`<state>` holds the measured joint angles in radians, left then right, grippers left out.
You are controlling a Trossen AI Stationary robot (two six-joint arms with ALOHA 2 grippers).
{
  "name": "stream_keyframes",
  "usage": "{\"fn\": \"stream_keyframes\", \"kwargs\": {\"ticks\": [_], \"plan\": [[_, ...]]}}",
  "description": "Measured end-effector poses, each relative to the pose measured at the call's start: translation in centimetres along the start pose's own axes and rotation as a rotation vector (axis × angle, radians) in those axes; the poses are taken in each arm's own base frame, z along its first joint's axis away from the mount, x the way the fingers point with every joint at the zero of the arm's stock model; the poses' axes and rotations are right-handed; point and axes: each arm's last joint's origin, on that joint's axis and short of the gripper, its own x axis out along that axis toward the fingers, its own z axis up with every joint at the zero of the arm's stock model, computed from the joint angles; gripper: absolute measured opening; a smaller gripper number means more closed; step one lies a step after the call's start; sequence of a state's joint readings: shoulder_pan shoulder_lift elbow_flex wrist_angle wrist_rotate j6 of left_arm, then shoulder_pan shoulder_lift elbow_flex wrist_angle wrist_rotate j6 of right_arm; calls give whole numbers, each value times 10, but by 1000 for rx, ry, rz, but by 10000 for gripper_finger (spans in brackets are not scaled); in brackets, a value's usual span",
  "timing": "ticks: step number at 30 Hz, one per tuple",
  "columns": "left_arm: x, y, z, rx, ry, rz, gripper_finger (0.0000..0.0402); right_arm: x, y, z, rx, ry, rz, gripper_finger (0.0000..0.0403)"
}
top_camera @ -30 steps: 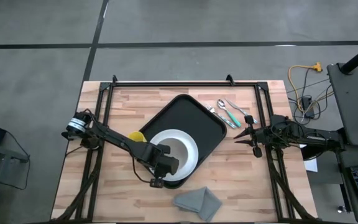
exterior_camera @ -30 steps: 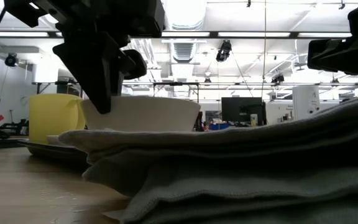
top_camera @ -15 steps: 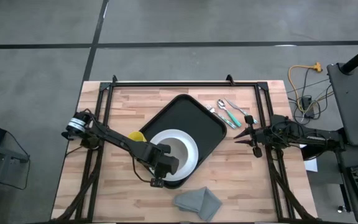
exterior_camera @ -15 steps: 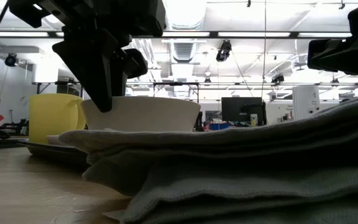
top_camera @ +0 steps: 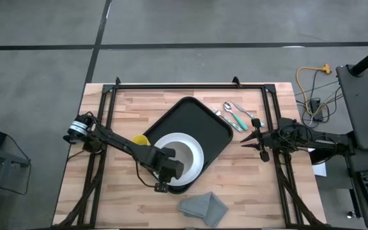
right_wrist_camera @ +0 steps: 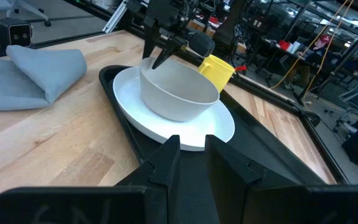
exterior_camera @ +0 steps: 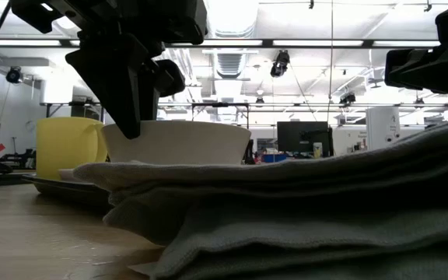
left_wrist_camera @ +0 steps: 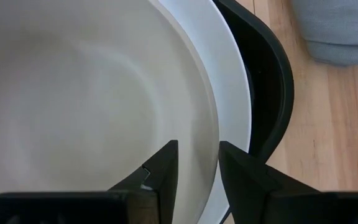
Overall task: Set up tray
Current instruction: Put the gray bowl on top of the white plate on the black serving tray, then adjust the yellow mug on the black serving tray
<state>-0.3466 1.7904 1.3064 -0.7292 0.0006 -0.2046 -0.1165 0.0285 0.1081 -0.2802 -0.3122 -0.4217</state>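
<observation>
The black tray (top_camera: pixel 200 121) lies askew in the middle of the table. On its near end sits a white plate (top_camera: pixel 165 142) with a white bowl (top_camera: pixel 185 153) standing on it, and a yellow cup (top_camera: pixel 141 140) stands beside the plate on the tray. My left gripper (top_camera: pixel 166 165) is open above the bowl's near-left rim (left_wrist_camera: pixel 213 143), with one finger inside the bowl and one outside. No plain contact shows there. My right gripper (top_camera: pixel 254 144) is nearly closed and hovers right of the tray, pointing at it.
A folded grey napkin (top_camera: pixel 203 207) lies on the wood at the near edge, close in front of the low camera. A spoon and a fork (top_camera: pixel 235 115) lie right of the tray's far corner. Black frame rails run along the table's left, right and far sides.
</observation>
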Motion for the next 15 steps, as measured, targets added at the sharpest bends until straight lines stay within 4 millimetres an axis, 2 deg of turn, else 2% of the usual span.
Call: {"fn": "stream_keyframes", "kwargs": {"ticks": [5,10,12,15], "plan": [[-6,0,2,5,-20,-4,101,0,0,0,1,0,0,68],[-16,1,12,125,-57,-3,101,0,0,0,1,0,0,68],[-24,2,17,196,-63,0,101,0,0,0,0,0,0,68],[-46,1,30,279,-87,5,101,0,0,0,1,0,0,68]]}}
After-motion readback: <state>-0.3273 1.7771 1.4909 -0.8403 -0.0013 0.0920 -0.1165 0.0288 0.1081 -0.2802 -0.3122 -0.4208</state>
